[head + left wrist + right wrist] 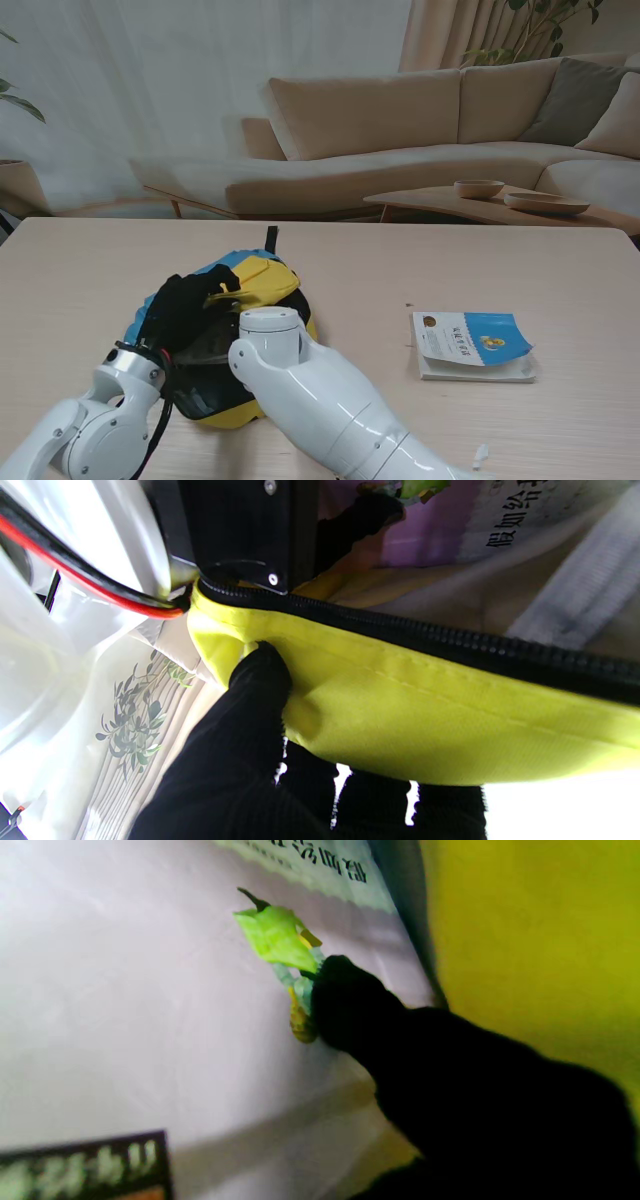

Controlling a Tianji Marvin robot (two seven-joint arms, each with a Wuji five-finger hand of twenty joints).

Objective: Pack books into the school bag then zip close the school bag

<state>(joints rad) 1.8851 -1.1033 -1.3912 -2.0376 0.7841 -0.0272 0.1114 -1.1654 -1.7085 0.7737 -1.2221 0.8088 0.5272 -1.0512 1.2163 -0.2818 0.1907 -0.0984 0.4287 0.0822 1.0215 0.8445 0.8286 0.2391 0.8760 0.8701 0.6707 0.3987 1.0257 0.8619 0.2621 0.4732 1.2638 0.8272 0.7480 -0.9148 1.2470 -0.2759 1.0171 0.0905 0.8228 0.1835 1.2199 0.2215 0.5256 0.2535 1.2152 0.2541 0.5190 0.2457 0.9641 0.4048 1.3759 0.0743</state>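
The school bag [245, 300], yellow and blue, lies at lower left of centre in the stand's view, on the bench [420, 260], with both arms converging on its mouth. The left robot hand [185, 305], in a black glove, is clamped on the bag's yellow flap: the left wrist view shows a fingertip [260, 672] pressed into the fabric just under the black zipper [450, 645], holding the opening up. The right robot hand [450, 1080] is buried inside the bag, its forearm hiding it from the stand; the right wrist view shows one dark finger touching the cover of a book [150, 990] already in there, but whether that hand grips the book or merely pushes it I cannot tell. A second book lies flat at right of centre in the stand's view, well apart from the bag, its long edge running left to right across the frame. It lies on the right arm's side, so the right robot hand is likely the nearer one to fetch it, while the left keeps the mouth open. Packing seems roughly midway; zipping is not yet begun.
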